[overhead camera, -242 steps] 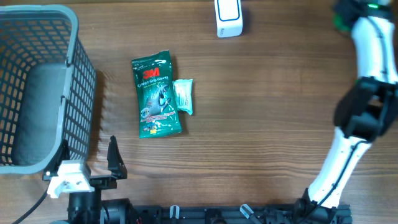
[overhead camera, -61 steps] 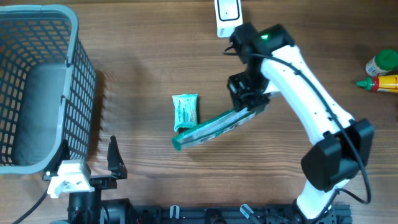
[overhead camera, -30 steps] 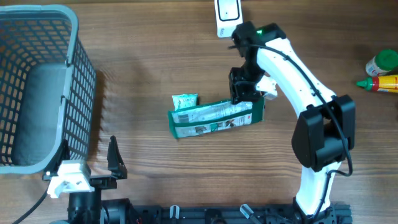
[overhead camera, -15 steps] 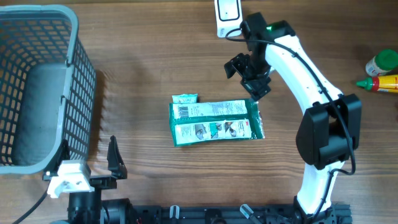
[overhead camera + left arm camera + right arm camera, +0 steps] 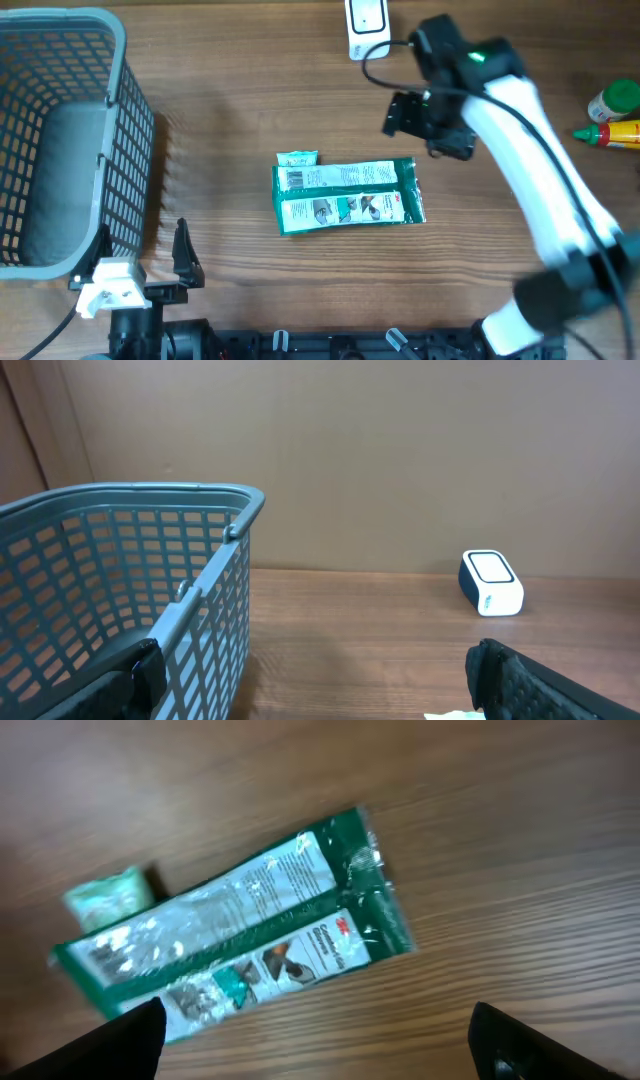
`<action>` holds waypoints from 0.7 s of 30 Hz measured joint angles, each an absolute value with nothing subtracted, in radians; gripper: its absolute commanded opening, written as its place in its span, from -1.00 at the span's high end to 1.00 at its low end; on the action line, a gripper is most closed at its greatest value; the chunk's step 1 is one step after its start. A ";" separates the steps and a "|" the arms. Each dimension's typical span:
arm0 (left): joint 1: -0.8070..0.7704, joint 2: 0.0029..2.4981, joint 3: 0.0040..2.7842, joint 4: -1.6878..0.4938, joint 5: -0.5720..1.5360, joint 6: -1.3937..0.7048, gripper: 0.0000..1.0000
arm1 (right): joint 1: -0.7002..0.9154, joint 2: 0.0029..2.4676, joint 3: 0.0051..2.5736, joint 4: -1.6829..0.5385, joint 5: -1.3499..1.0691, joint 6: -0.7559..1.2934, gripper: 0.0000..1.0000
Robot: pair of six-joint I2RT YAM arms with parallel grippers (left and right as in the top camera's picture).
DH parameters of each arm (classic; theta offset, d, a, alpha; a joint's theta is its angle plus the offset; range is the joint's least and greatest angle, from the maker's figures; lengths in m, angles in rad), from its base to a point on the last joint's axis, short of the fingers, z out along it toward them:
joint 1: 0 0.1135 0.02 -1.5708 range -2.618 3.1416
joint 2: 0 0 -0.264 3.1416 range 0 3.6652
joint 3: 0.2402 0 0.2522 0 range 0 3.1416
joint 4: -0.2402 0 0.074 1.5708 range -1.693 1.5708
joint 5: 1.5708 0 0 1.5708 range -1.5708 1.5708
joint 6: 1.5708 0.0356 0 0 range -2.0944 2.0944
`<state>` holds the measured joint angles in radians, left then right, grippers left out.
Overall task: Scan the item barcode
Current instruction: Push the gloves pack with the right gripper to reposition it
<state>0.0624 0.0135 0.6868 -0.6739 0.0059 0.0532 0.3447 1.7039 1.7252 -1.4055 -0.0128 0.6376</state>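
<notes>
The green packet (image 5: 347,196) lies flat on the middle of the desk (image 5: 240,90), with a small mint sachet (image 5: 297,159) at its corner. The right end effector (image 5: 428,128) hovers just beyond the packet, fingers wide apart and empty. The left end effector (image 5: 145,255), beside the basket (image 5: 120,60), is also apart.

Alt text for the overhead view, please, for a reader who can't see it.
A green glove package lies flat at mid-table, and the right arm's open hand hangs just beyond its right end, holding nothing. A small pale-green packet sits against its far-left corner; a white scanner stands at the far edge and a grey basket on the left.
</notes>
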 measured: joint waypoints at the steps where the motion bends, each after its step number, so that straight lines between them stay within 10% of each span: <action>1: 0.062 0.014 0.687 -0.675 0.006 0.053 -1.00 | 0.349 1.628 1.701 -1.398 0.006 0.624 -0.99; 9: 0.062 0.013 0.687 -0.675 0.006 0.053 -1.00 | 0.628 1.207 1.159 -0.959 0.167 0.491 -0.99; 21: 0.062 0.013 0.687 -0.675 0.006 0.053 -1.00 | 0.982 1.337 0.773 -0.506 0.617 0.326 -0.93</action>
<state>0.0624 0.0128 0.6868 -0.6746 0.0059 0.0532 0.9821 1.3373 0.7731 -0.5056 0.6167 0.3264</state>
